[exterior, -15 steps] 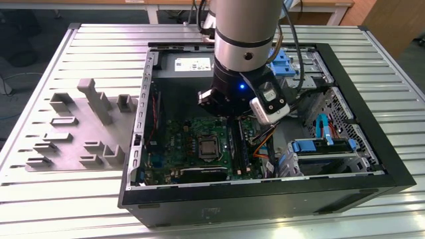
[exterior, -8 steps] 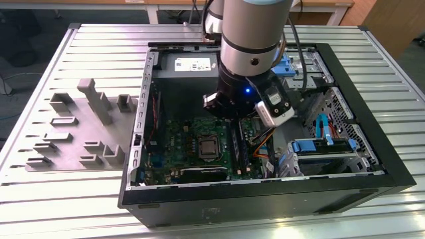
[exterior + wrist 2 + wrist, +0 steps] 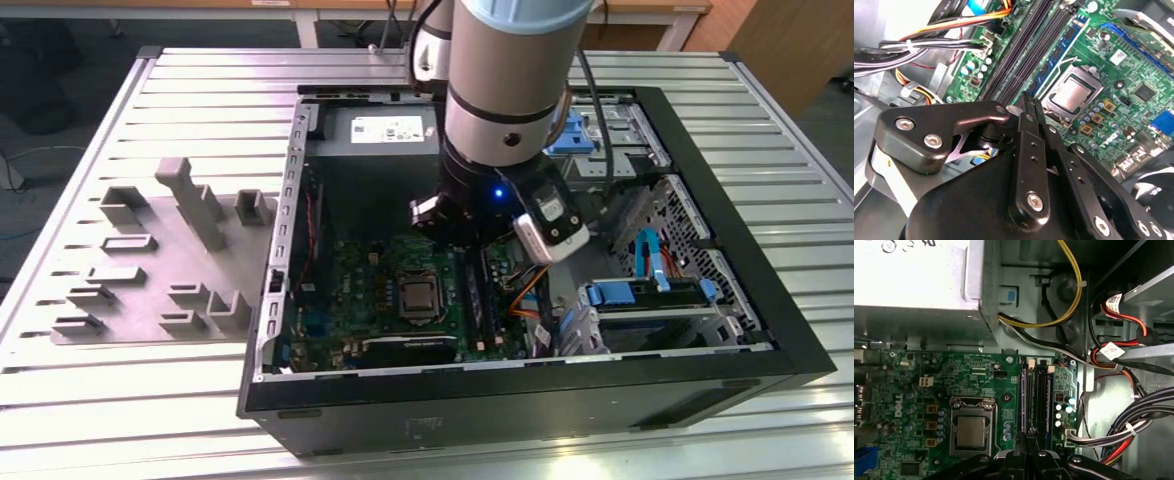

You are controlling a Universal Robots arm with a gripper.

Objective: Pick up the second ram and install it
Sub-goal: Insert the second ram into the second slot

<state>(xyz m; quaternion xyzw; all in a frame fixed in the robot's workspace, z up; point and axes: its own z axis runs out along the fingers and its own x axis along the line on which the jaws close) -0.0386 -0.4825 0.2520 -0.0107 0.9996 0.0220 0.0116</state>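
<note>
Jaws clenched, nothing between, poised at end of second ram (image 3: pixel 1061 54) seated upright beside processor (image 3: pixel 1073 95).

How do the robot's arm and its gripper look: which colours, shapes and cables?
The arm is a thick silver-grey cylinder with a pale blue cap and a black wrist section bearing a small blue light. A white box sits beside the wrist, and a black cable hangs beside the arm. The gripper is black, built of flat links with silver screws.
</note>
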